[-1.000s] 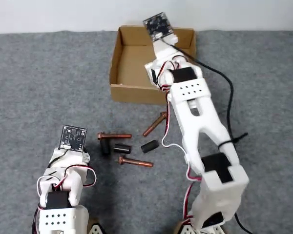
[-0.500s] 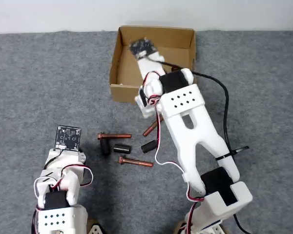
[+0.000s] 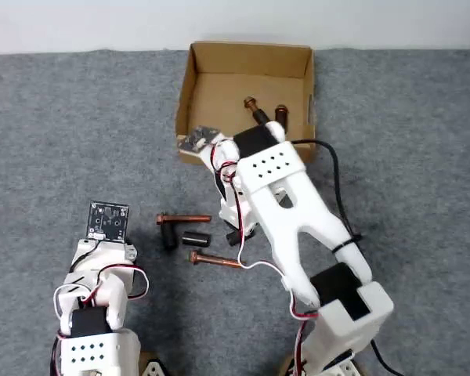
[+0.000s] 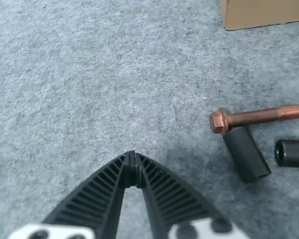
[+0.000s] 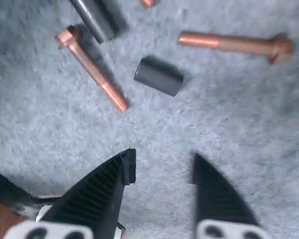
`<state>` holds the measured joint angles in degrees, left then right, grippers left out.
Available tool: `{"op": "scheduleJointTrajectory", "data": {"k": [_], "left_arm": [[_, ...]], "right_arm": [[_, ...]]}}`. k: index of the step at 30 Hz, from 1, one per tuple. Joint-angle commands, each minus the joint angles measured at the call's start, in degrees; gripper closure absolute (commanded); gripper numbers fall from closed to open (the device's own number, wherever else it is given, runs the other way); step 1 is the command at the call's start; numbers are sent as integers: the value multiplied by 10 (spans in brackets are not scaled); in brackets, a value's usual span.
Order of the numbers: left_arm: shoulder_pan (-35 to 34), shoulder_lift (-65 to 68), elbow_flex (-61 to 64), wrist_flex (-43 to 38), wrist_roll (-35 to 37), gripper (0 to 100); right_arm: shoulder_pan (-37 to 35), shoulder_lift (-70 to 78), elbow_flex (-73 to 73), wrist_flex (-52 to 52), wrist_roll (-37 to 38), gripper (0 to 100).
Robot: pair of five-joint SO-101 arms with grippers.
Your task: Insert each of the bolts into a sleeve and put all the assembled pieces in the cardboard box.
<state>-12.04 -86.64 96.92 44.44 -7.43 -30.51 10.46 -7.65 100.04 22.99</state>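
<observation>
The cardboard box (image 3: 206, 86) stands at the back of the table with two assembled pieces (image 3: 256, 110) in it. In front of it, three copper bolts (image 3: 185, 219) (image 3: 218, 260) and three black sleeves (image 3: 196, 238) lie loose. My right arm (image 3: 258, 168) hangs over the spot just in front of the box and hides part of the pile. My right gripper (image 5: 164, 164) is open above the carpet, with a bolt (image 5: 92, 67), a sleeve (image 5: 158, 76) and another bolt (image 5: 236, 44) ahead of it. My left gripper (image 4: 134, 169) is shut and empty, short of a bolt (image 4: 259, 117) and a sleeve (image 4: 246, 154).
Grey carpet (image 3: 70, 133) covers the table. A box corner (image 4: 264, 12) shows in the left wrist view, and a second sleeve (image 4: 291, 153) lies beside the first. My left arm (image 3: 102, 290) sits at the near left, apart from the parts.
My right arm has swung back out of the box and down, over the loose parts. The assembled pieces in the box now show. My left arm barely moved.
</observation>
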Motion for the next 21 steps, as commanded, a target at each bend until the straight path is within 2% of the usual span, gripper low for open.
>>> {"op": "scheduleJointTrajectory", "data": {"k": [1, 10, 16, 21], "left_arm": [[-3, 3, -1, -18, -2, 994], [-3, 3, -1, -18, -2, 994], [-3, 3, -1, -18, -2, 994], [-3, 3, -1, -18, -2, 994]], "right_arm": [[-21, 33, -2, 15, 21, 663], [-48, 120, -10, -80, 78, 663], [-49, 160, -10, -123, 83, 664], [-47, 189, -11, -149, 84, 776]]}}
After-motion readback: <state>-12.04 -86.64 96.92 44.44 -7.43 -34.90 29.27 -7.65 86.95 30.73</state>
